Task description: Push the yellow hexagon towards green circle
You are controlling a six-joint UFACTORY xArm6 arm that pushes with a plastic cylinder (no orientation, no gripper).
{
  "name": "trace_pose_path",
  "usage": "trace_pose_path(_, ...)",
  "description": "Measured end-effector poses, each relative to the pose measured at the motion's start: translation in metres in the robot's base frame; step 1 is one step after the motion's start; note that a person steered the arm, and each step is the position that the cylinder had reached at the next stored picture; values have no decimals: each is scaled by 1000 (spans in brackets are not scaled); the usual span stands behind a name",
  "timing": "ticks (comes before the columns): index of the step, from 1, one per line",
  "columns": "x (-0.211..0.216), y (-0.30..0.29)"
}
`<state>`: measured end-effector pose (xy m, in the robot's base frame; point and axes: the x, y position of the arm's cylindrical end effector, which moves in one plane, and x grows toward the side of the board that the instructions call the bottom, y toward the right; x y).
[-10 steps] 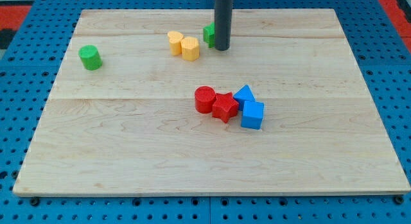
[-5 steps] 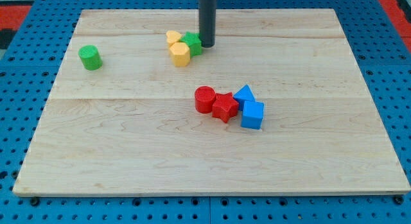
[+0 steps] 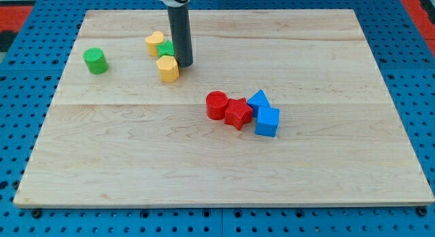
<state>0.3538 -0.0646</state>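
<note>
The yellow hexagon [image 3: 168, 68] lies left of the board's middle, near the top. My tip [image 3: 183, 63] stands right beside it on its right, touching or nearly so. A small green block [image 3: 166, 49] sits just above the hexagon, partly hidden behind the rod. Another yellow block [image 3: 155, 43] is to its upper left. The green circle [image 3: 96, 61] stands alone at the view's left, well apart from the hexagon.
A red cylinder [image 3: 217, 104], a red star [image 3: 238, 113], a blue triangle [image 3: 258, 100] and a blue cube [image 3: 267, 121] are bunched near the middle of the wooden board [image 3: 224, 169]. Blue pegboard surrounds the board.
My tip has swept left and slightly down. It has carried the yellow hexagon, the small green block and the other yellow block leftward, closer to the green circle.
</note>
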Motion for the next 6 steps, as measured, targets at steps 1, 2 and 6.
trace_pose_path(1,12,-6)
trace_pose_path(2,17,-45)
trace_pose_path(6,89,-85)
